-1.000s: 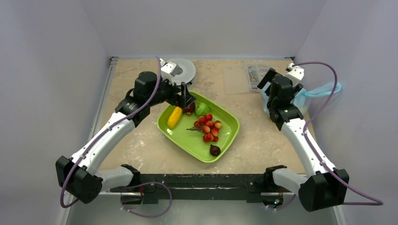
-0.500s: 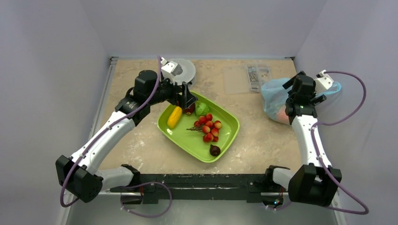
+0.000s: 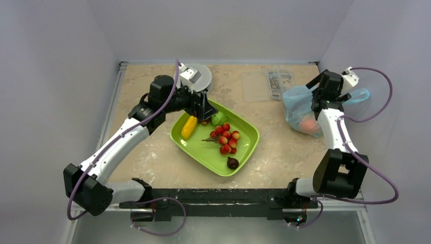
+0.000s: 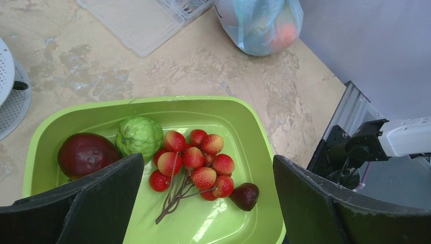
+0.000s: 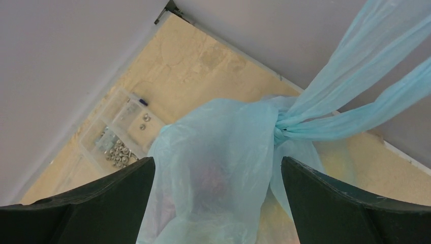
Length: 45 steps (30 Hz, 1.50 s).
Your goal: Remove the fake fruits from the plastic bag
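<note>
As the top view shows, the left fingers (image 3: pixel 204 109) hang spread above the far corner of the green tray (image 3: pixel 246 140), the yellow banana (image 3: pixel 189 127) just left of them. Left wrist view: a dark red fruit (image 4: pixel 84 154) lies beside one finger, nothing pinched. Right wrist view: the right fingers (image 5: pixel 91 208) gape, the plastic bag (image 5: pixel 218 152) between them, fruit inside.

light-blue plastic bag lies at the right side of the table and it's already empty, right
No, it is not empty. The thin light-blue translucent plastic bag still holds fruit: an orange-red shape shows through it in the left wrist view. It does lie at the right side of the beige table.
</note>
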Each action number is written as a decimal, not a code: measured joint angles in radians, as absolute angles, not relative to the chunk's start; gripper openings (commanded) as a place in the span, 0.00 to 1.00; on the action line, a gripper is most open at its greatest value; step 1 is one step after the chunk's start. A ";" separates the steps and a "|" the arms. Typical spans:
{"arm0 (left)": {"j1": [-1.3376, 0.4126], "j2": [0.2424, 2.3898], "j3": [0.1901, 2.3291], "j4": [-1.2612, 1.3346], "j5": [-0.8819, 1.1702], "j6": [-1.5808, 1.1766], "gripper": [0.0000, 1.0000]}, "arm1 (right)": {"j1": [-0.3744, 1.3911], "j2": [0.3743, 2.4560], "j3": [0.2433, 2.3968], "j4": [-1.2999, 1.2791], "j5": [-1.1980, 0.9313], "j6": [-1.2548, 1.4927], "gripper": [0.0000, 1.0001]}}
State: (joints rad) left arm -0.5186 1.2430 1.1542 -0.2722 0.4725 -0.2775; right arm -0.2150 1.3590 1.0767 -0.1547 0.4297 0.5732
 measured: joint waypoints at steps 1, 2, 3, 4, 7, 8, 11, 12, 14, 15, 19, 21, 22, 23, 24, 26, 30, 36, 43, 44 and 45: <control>-0.519 1.243 1.155 -0.272 0.477 -0.278 0.98 | -0.216 1.375 1.081 -0.155 0.427 0.573 0.94; -0.519 1.243 1.155 -0.272 0.482 -0.278 0.98 | -0.216 1.392 1.086 -0.158 0.429 0.574 0.94; -0.519 1.243 1.156 -0.272 0.486 -0.278 0.98 | -0.217 1.410 1.095 -0.165 0.433 0.578 0.92; -0.519 1.243 1.156 -0.271 0.488 -0.278 0.98 | -0.217 1.428 1.104 -0.173 0.441 0.584 0.87; -0.519 1.243 1.160 -0.271 0.491 -0.278 0.98 | -0.218 1.459 1.111 -0.175 0.458 0.593 0.65; -0.519 1.243 1.161 -0.272 0.491 -0.278 0.98 | -0.218 1.460 1.111 -0.175 0.459 0.593 0.59; -0.520 1.243 1.165 -0.273 0.491 -0.278 0.97 | -0.218 1.462 1.111 -0.172 0.464 0.602 0.27; -0.520 1.243 1.166 -0.273 0.491 -0.278 0.98 | -0.218 1.462 1.111 -0.174 0.470 0.604 0.21; -0.520 1.244 1.169 -0.274 0.492 -0.278 0.97 | -0.218 1.459 1.105 -0.176 0.480 0.613 0.13; -0.520 1.245 1.171 -0.274 0.492 -0.278 0.97 | -0.218 1.452 1.096 -0.174 0.481 0.614 0.06; -0.520 1.252 1.176 -0.276 0.494 -0.278 0.97 | -0.211 1.394 1.027 -0.174 0.480 0.618 0.00; -0.520 1.259 1.177 -0.276 0.495 -0.278 0.97 | -0.195 1.353 0.996 -0.184 0.482 0.618 0.00; -0.520 1.264 1.177 -0.278 0.495 -0.279 0.97 | -0.179 1.332 0.985 -0.190 0.488 0.618 0.00; -0.520 1.269 1.177 -0.279 0.495 -0.281 0.97 | -0.149 1.309 0.973 -0.195 0.498 0.617 0.00; -0.520 1.273 1.177 -0.279 0.495 -0.281 0.97 | -0.121 1.294 0.966 -0.199 0.507 0.614 0.00; -0.520 1.281 1.177 -0.279 0.496 -0.287 0.97 | -0.032 1.271 0.957 -0.210 0.538 0.607 0.00; -0.520 1.296 1.180 -0.289 0.496 -0.295 0.97 | 0.153 1.272 0.955 -0.227 0.569 0.573 0.00; -0.523 1.301 1.194 -0.315 0.493 -0.292 0.97 | 0.321 1.272 0.913 -0.207 0.586 0.437 0.00; -0.529 1.326 1.203 -0.324 0.493 -0.286 0.97 | 0.423 1.222 0.858 -0.212 0.522 0.384 0.34; -0.531 1.333 1.205 -0.325 0.493 -0.286 0.97 | 0.424 1.201 0.849 -0.224 0.505 0.384 0.38; -0.533 1.338 1.205 -0.327 0.492 -0.284 0.97 | 0.424 1.174 0.843 -0.234 0.491 0.384 0.42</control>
State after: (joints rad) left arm -0.5335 1.3384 1.2045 -0.3267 0.4915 -0.2844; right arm 0.4240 1.1744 0.8433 -0.2337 0.4911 0.3843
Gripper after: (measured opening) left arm 0.968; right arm 0.314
